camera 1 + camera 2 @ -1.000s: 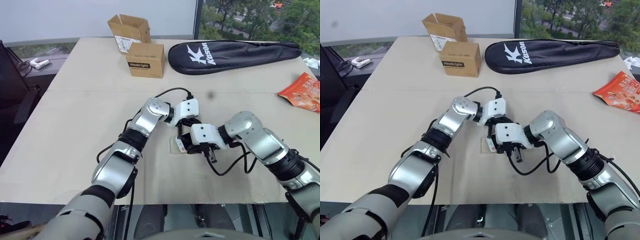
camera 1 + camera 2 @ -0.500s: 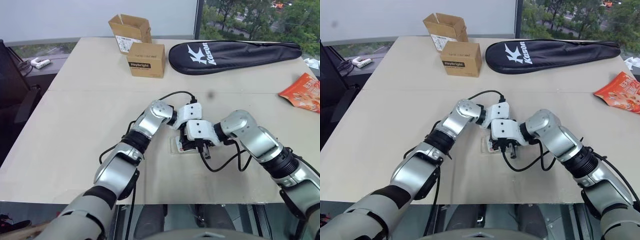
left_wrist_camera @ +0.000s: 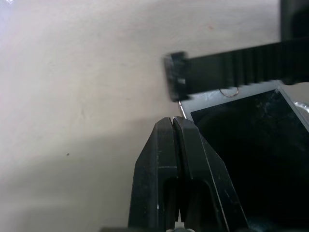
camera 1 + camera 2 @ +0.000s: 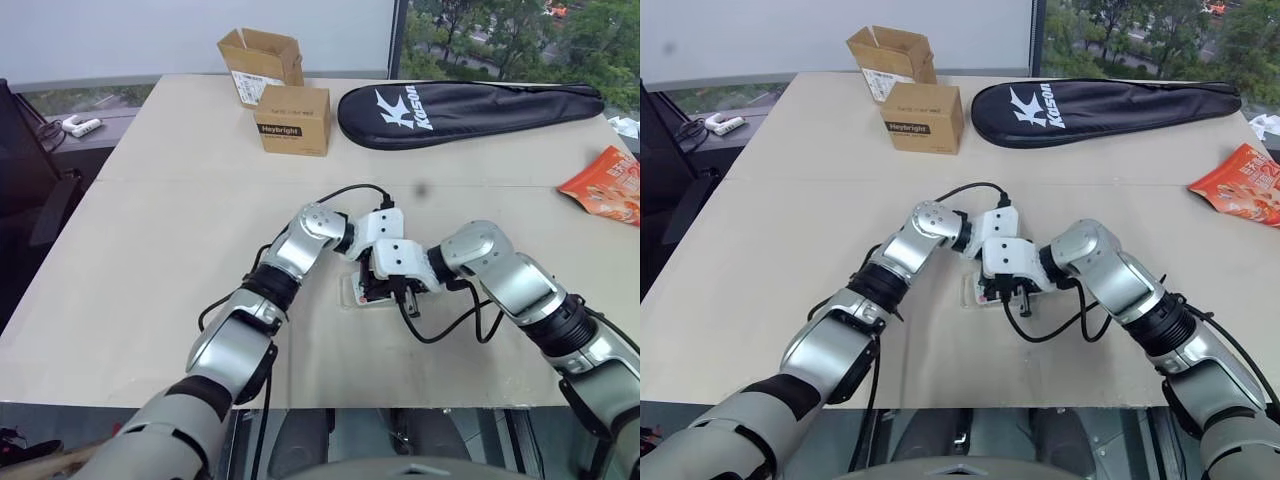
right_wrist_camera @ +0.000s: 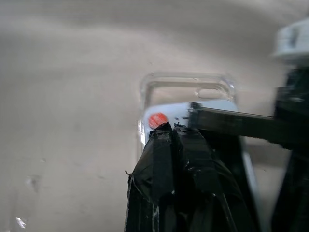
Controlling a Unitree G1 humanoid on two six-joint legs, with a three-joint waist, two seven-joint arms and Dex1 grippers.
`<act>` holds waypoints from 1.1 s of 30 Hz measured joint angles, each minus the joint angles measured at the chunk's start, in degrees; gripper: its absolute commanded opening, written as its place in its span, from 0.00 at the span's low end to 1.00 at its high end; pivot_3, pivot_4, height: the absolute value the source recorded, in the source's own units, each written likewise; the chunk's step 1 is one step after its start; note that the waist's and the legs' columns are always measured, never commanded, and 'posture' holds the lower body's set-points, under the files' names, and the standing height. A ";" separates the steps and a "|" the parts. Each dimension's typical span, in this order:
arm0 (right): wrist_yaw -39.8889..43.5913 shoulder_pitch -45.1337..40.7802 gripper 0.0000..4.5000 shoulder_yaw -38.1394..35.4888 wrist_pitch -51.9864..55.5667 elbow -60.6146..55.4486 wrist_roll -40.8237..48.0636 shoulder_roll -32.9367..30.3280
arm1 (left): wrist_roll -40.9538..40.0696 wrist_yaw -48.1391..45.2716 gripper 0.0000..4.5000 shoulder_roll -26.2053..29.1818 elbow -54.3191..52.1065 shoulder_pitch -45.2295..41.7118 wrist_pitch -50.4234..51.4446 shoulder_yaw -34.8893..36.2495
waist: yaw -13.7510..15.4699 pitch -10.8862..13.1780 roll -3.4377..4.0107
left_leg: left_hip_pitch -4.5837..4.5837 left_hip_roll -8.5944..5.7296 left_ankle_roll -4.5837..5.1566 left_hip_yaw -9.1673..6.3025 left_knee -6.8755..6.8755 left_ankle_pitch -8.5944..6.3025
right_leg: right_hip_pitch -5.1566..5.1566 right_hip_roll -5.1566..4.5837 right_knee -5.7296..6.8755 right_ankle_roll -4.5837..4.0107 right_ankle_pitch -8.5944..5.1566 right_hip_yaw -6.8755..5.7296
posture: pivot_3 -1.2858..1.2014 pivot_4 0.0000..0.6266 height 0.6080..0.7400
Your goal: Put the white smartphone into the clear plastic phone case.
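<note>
The clear plastic phone case (image 5: 186,83) lies flat mid-table, also seen as a faint shell (image 4: 350,292). The white smartphone (image 3: 251,145) lies screen up on it, and one end of the case sticks out past the phone. A red dot marks the phone's white end (image 5: 157,119). My left gripper (image 3: 173,122) is shut, its tip at the phone's edge near the home button. My right gripper (image 5: 171,128) is shut too, its tip at the same end of the phone. Whether the phone sits fully in the case is hidden under both hands.
Two cardboard boxes (image 4: 290,118) (image 4: 258,60) and a black racket bag (image 4: 470,105) stand at the table's far side. An orange-red snack packet (image 4: 605,185) lies at the right edge. Black cables loop beside the wrists (image 4: 440,335).
The right gripper has edged slightly left over the phone and the left one has sunk a little toward it. Both stay shut.
</note>
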 measured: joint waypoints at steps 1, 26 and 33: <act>-0.07 0.00 0.02 0.00 0.02 0.00 -0.01 -0.07 | -0.03 -0.04 0.00 -0.09 0.00 0.11 0.00 -0.01 | -0.01 0.00 0.00 | 0.00 0.00 0.00 0.00 0.00 0.00 | 0.00 0.00 0.00 0.00 0.00 0.00 | 0.52 0.24 1.00; -0.90 -0.49 0.02 -2.74 3.66 -2.54 4.84 -2.55 | -0.93 -0.54 0.00 0.14 -2.70 1.72 0.39 0.25 | -0.01 0.00 0.00 | 0.00 0.00 0.00 -0.02 0.00 0.00 | 0.00 0.00 0.00 0.00 0.00 0.00 | 0.52 0.24 1.00; -1.07 -0.94 0.02 -7.67 3.57 -1.38 8.30 -7.22 | -0.88 -0.34 0.00 -0.13 -4.49 1.99 0.55 -0.02 | 0.13 0.00 0.00 | -0.01 0.00 0.00 -0.04 0.00 0.00 | 0.04 -0.01 -0.03 0.00 0.00 -0.04 | 0.52 0.24 1.00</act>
